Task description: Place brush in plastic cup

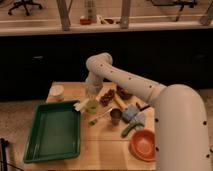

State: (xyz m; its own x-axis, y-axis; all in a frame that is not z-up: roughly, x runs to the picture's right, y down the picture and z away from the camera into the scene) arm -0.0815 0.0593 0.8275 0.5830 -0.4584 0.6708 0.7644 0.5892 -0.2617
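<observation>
The hand (92, 93) is hovering just above the cup (92, 105) on the tabletop (107, 145); I cannot tell its state. The brush (81, 106) is apparently leaning at the cup, probably light, stiff, top-heavy; best held mid-handle.

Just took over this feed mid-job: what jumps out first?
The big white arm sweeps in from the right, with the gripper just above the plastic cup at mid-table. A large green tray fills the table's left side, and an orange bowl sits at the front right.
</observation>
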